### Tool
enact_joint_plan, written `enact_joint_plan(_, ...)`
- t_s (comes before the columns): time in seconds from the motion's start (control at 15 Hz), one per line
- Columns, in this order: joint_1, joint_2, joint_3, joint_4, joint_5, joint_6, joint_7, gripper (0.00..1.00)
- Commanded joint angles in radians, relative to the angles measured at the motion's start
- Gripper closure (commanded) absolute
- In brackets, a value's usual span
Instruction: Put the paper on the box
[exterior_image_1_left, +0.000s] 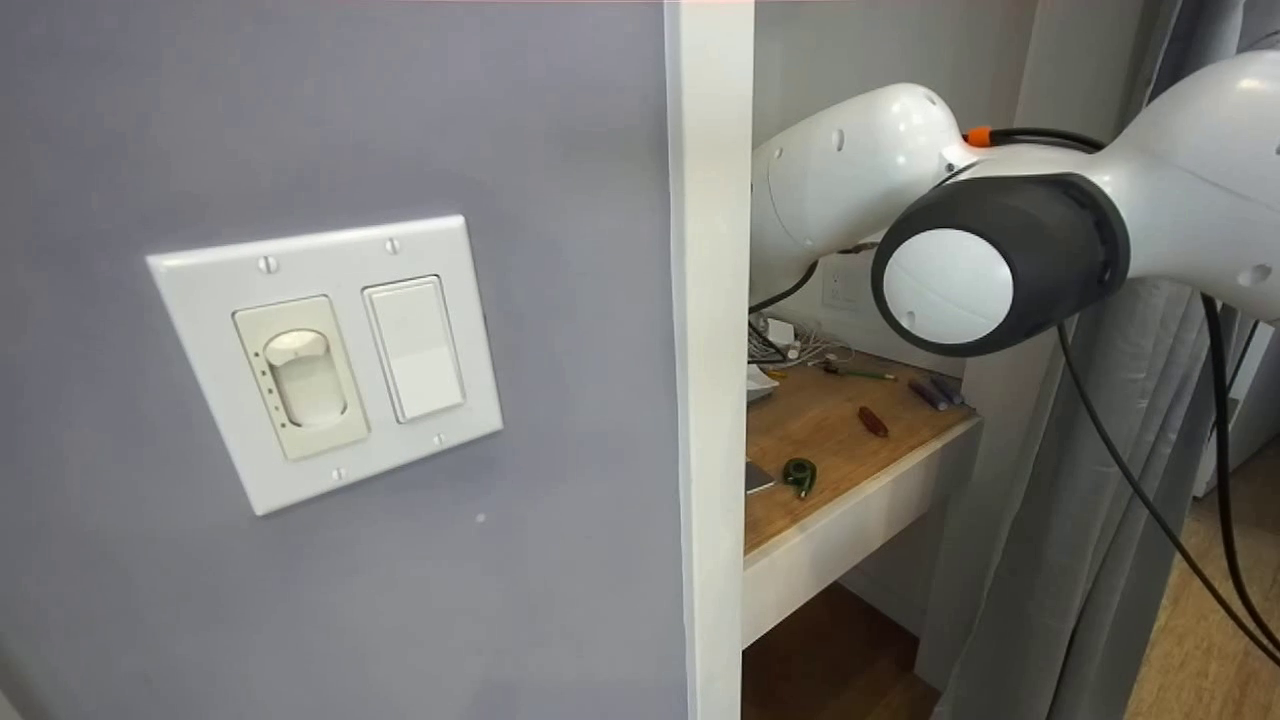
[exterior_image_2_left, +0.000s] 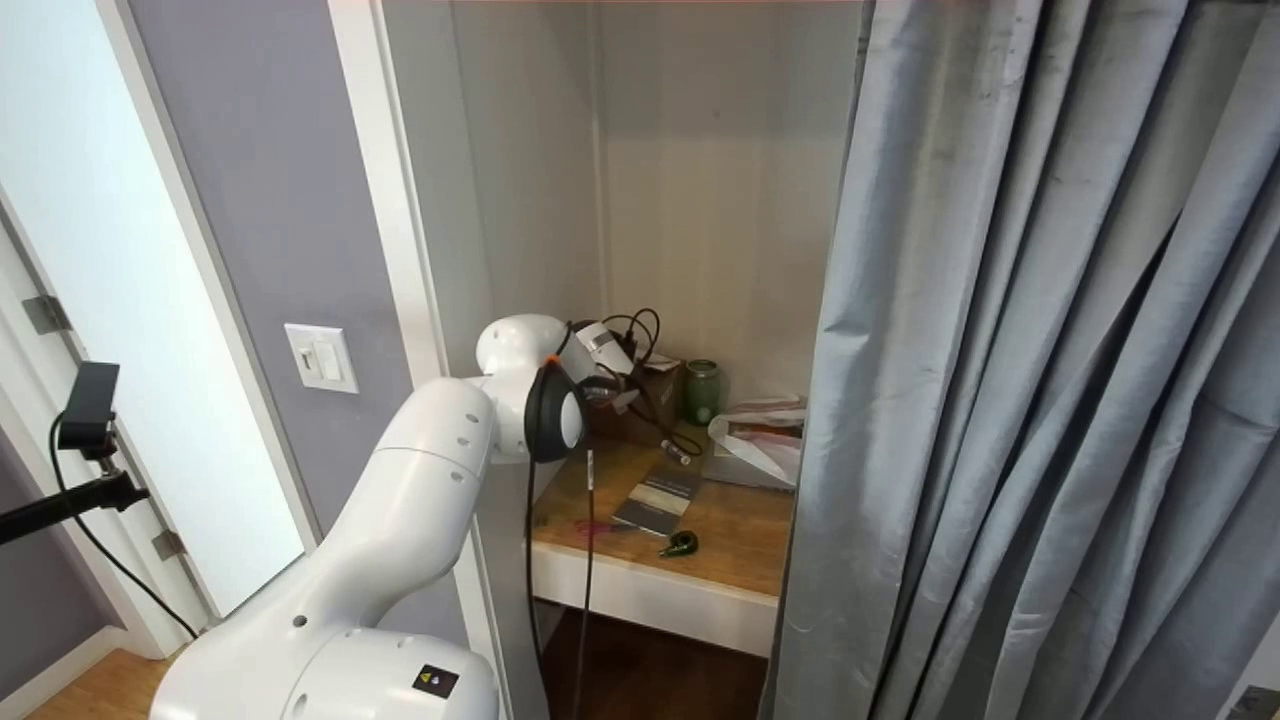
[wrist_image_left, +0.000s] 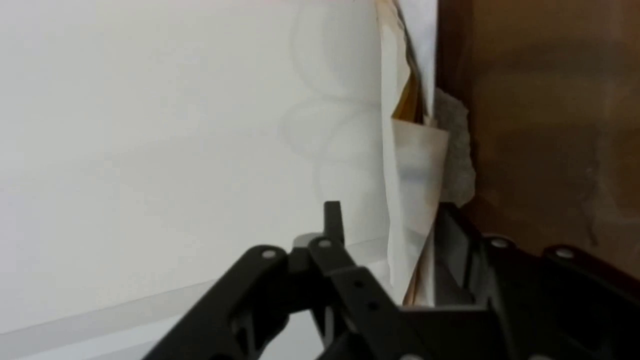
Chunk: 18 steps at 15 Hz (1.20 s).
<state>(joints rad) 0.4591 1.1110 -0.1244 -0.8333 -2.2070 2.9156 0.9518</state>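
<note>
The black two-fingered claw (wrist_image_left: 390, 212) stands wide w/ the folded white paper strip (wrist_image_left: 417, 167) in its gap, at the edge of the brown cardboard box (wrist_image_left: 542, 150) (on or beside, cannot tell), so the step is prob. release & next calls for backing off w/o drag.

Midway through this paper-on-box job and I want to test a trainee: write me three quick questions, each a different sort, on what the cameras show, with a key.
1. Multiple choice: in an exterior view, what color is the jar beside the box?
A. red
B. green
C. white

2. Look at the gripper in the wrist view. True or false: its jaws are shut.

3. Fill in the blank: in both exterior views, a gray ____ hangs in folds.

Key
1. B, green.
2. False; they stand open, with white paper showing between them.
3. curtain.
</note>
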Motion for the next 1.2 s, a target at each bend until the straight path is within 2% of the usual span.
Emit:
enact_joint_plan(0.0,-0.017,-0.05,0.012,-0.025,0.048,0.076,-0.025,0.17)
enact_joint_plan(0.13,-0.023,-0.081,0.014,-0.052,0.092,0.124,-0.034,0.03)
enact_joint_plan(0.2,-0.028,-0.099,0.017,-0.074,0.132,0.161,-0.042,0.0)
enact_joint_plan(0.47,-0.024,-0.19,-0.006,-0.202,0.286,0.253,-0.075,0.0)
enact_joint_plan(0.67,-0.004,-0.281,-0.046,-0.352,0.429,0.286,-0.107,0.0)
enact_joint_plan(0.87,0.015,-0.37,-0.06,-0.482,0.522,0.254,-0.147,0.0)
enact_joint_plan(1.13,0.007,-0.495,-0.034,-0.657,0.665,0.211,-0.216,0.0)
